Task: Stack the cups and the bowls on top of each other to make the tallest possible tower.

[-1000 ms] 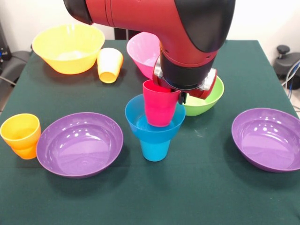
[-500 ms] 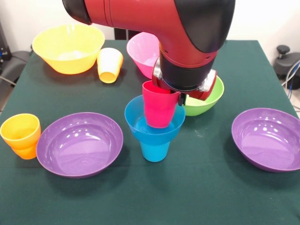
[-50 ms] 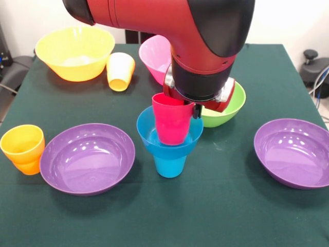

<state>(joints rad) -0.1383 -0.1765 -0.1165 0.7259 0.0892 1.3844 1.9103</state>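
A small blue bowl (image 3: 146, 129) sits on an upright blue cup (image 3: 169, 165) at the table's middle. A red cup (image 3: 171, 123) stands in that bowl, tilted a little, its rim right under my gripper (image 3: 180, 107). The gripper is shut on the cup's rim, and one black finger (image 3: 196, 110) shows at the cup's right side. Behind and to the right, partly hidden by the arm, is the lime green bowl (image 3: 229, 116). A yellow cup (image 3: 120, 72) lies on its side at the back, and an orange cup (image 3: 23, 149) stands at the far left.
Two purple bowls rest in front, one on the left (image 3: 87, 157) and one on the right (image 3: 293, 152). An orange-yellow bowl (image 3: 74, 51) and a pink bowl (image 3: 154, 56) stand at the back. The arm hides the space above the stack.
The gripper and the red cup have shifted slightly to the left. Nothing else has moved.
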